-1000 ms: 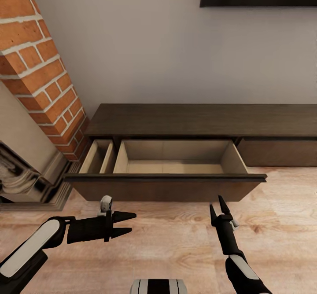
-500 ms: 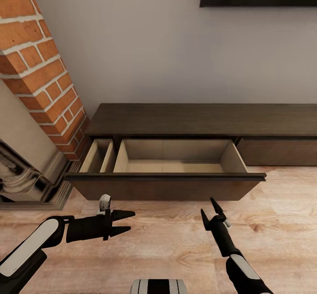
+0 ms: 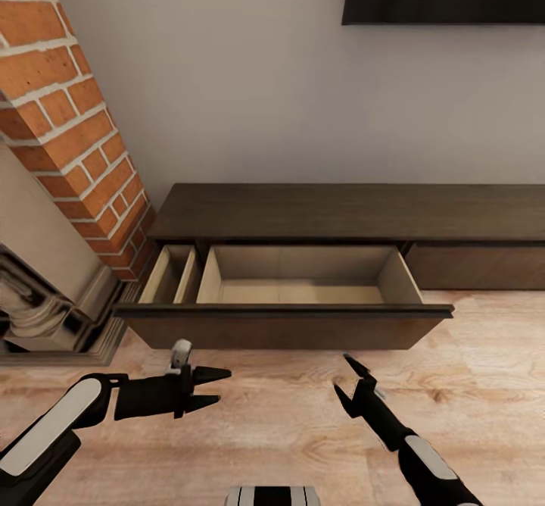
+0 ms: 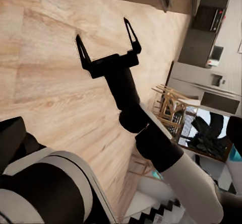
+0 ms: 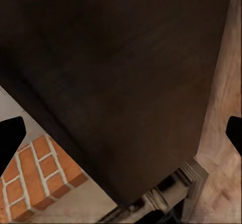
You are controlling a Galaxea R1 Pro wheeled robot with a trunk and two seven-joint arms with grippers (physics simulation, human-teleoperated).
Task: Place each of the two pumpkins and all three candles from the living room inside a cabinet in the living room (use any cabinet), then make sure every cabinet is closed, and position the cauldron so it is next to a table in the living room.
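With both arms hanging low over the floor, the right gripper (image 3: 344, 385) and left gripper (image 3: 218, 385) were spread and empty, and the cabinet's (image 3: 348, 210) open drawer (image 3: 288, 317) stretched sideways just ahead, right one nearer its middle.

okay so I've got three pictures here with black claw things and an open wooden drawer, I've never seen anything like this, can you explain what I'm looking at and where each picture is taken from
This is a simulated two-armed robot. The big picture comes from a camera on its head, looking down over both arms. The black claws are its grippers: the left gripper and the right gripper, both open and holding nothing. In front of them is a long dark cabinet with one wide drawer pulled out; its beige inside looks bare. A brick fireplace stands to the left, on a wooden floor.

The other two pictures come from cameras near each gripper. The left wrist one looks across the floor at the right gripper. The right wrist one looks at the dark cabinet front, close up.
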